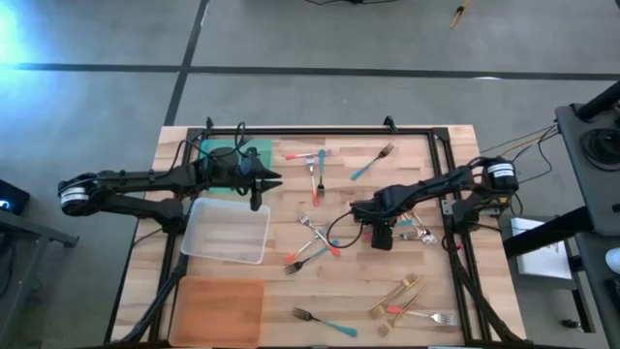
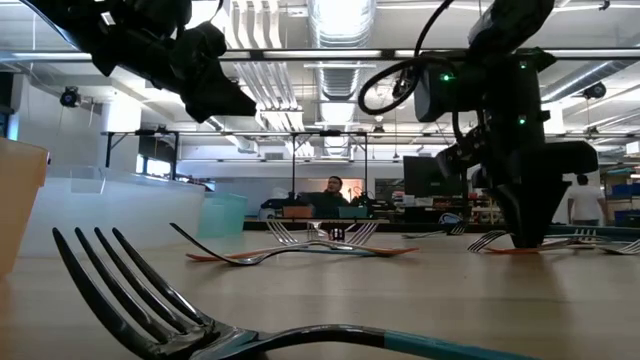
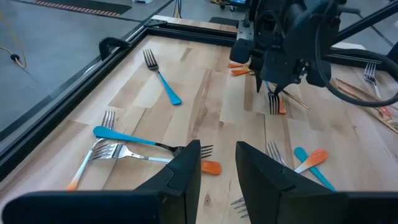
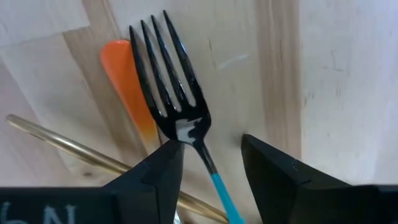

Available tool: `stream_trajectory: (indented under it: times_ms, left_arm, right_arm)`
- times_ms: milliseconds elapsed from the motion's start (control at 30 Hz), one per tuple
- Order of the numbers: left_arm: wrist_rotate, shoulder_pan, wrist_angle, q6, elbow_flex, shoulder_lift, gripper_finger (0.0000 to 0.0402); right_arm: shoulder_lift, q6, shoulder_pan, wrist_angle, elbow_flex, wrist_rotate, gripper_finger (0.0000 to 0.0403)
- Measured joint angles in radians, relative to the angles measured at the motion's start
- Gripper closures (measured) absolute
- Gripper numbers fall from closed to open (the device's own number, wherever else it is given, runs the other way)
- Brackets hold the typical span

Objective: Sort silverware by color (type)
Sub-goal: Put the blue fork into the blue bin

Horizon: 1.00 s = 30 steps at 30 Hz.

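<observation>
Forks with teal, coral or gold handles lie scattered over the wooden table (image 1: 291, 291). My right gripper (image 4: 211, 152) points down at the table's right middle (image 1: 381, 236), open. Its fingers stand on either side of the neck of a teal-handled fork (image 4: 177, 106) without touching it. That fork lies flat across a coral handle (image 4: 130, 87) and a gold fork (image 4: 68, 146). My left gripper (image 3: 217, 168) hovers open at the far left (image 1: 266, 182), between the green tray (image 1: 228, 153) and the clear tray (image 1: 228, 231), with nothing between its fingers.
An orange tray (image 1: 218, 310) lies at the near left. A cluster of forks (image 1: 315, 237) sits mid-table, more lie at the far middle (image 1: 315, 165) and near right (image 1: 407, 296). A black frame (image 1: 446, 145) borders the table. A person (image 2: 333, 190) sits in the room beyond.
</observation>
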State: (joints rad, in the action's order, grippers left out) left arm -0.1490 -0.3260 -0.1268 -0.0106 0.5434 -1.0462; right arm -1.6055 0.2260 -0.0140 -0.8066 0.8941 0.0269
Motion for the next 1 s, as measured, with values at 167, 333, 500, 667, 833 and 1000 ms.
stream_trajectory:
  times_ms: [167, 333, 500, 667, 833, 1000]
  left_arm:
    - [0.000, 0.000, 0.000, 0.001, 0.000, 0.000, 0.0317]
    - [0.003, 0.000, 0.001, 0.001, -0.001, 0.000, 0.0317]
    - [0.009, 0.000, 0.001, 0.001, -0.001, 0.000, 0.0317]
    - [0.010, 0.000, 0.001, 0.001, -0.002, 0.000, 0.0317]
    - [0.010, 0.000, 0.002, 0.001, -0.002, 0.000, 0.0317]
    - [0.009, 0.000, -0.001, 0.001, -0.007, 0.000, 0.0317]
  right_arm:
    - [-0.034, 0.010, -0.001, 0.005, 0.000, 0.001, 0.0295]
    - [-0.033, 0.073, 0.000, 0.009, -0.002, -0.007, 0.0375]
    - [0.006, 0.135, -0.001, 0.003, 0.009, -0.058, 0.0392]
    - [0.070, 0.141, 0.003, 0.015, 0.063, -0.146, 0.0393]
    - [0.119, 0.124, 0.002, 0.033, 0.144, -0.198, 0.0394]
    - [0.158, 0.063, 0.000, 0.220, 0.207, -0.223, 0.0394]
